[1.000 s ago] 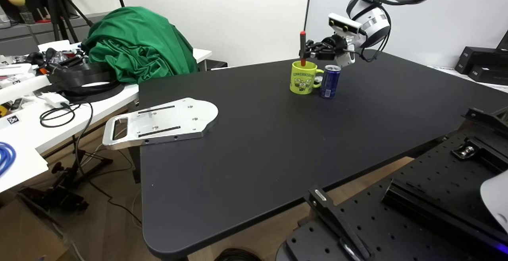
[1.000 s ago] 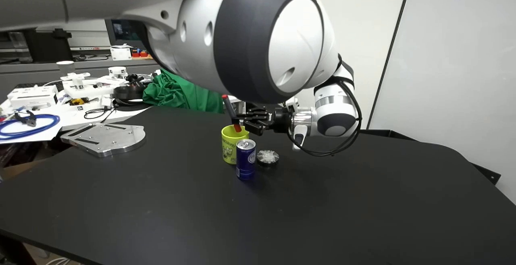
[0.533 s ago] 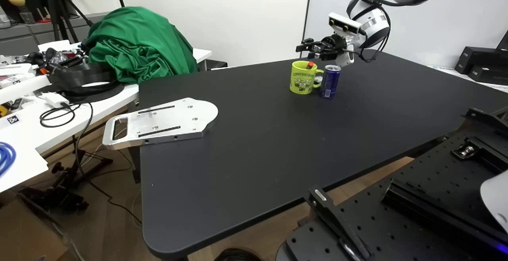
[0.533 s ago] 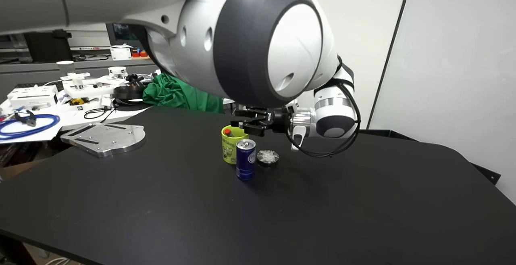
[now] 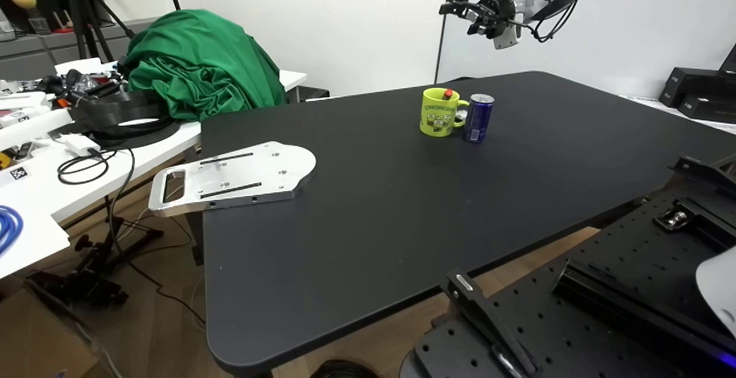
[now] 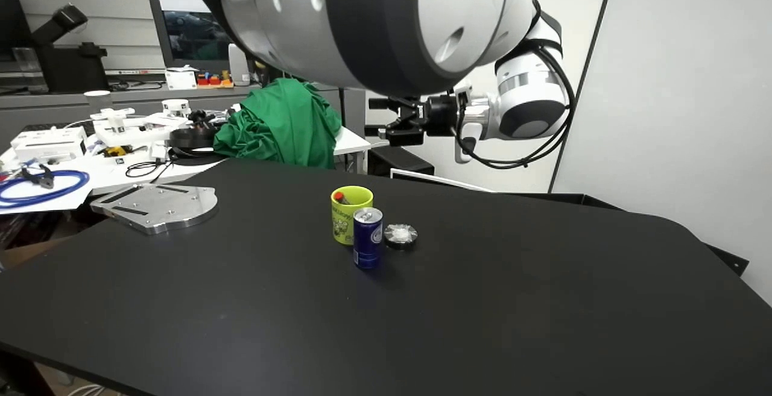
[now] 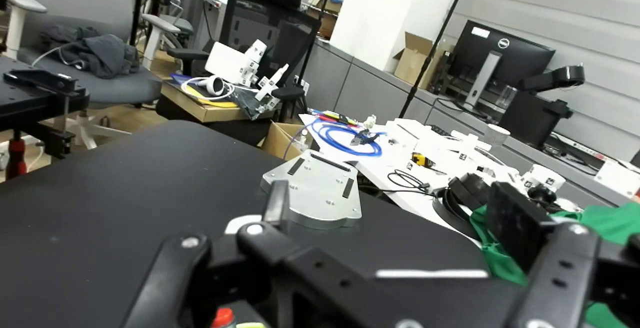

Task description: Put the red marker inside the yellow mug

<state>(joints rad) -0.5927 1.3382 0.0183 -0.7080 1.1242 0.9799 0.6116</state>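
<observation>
Your pincer (image 6: 375, 117) hangs in the air, well above the things on the black table (image 5: 374, 211). You have it released: in the wrist view its two fingers (image 7: 517, 223) stand wide apart, a broad gap between them. The red marker (image 5: 448, 95) is inside the yellow mug (image 5: 438, 114), as you can check in both exterior views. It leans in there with its red end up, close to the rim; the mug's wall hides the lower part, so you can't tell how the bottom end rests. At the lower edge of the wrist view you catch that red end, next to a sliver of yellow-green. The mug stands upright, print on its side, handle turned toward a blue can (image 5: 478, 119). The can is upright too, just beside the handle; whether they touch, you can't tell. Near the can, in an exterior view, you see a small round black item (image 6: 400, 238) with a shiny top lying on the table. Well apart from these, a silver plate (image 5: 247, 174) lies flat, one end jutting past the table's edge. Beyond that edge a green cloth (image 5: 195, 61) is heaped on a white table (image 5: 43, 234).
</observation>
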